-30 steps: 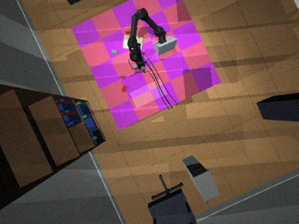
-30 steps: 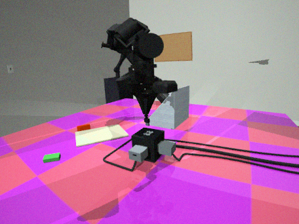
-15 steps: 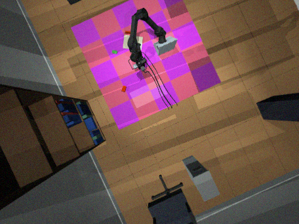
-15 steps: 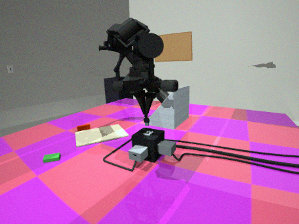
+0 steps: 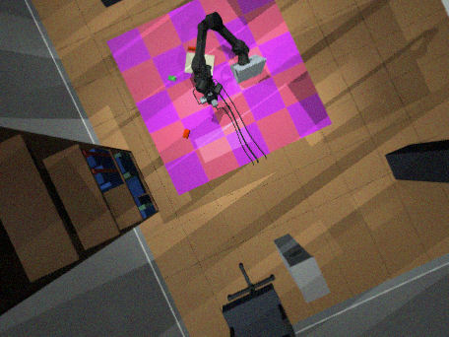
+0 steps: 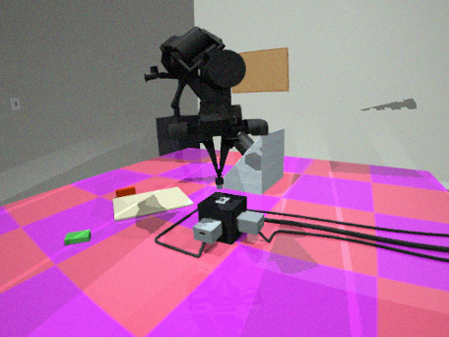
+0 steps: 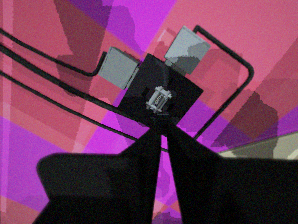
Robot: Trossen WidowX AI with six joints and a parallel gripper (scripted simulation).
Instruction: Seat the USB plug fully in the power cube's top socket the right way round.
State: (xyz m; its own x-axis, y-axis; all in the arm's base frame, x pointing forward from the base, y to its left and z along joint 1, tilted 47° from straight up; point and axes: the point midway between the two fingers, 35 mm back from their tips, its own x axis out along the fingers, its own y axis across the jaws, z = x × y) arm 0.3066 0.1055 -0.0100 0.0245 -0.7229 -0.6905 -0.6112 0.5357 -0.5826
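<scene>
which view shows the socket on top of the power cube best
Wrist: it looks almost straight down on the socket, its metal frame in the middle of the power cube top. Exterior shows only a pale patch at a shallow angle. In top, the arm hides it.
</scene>
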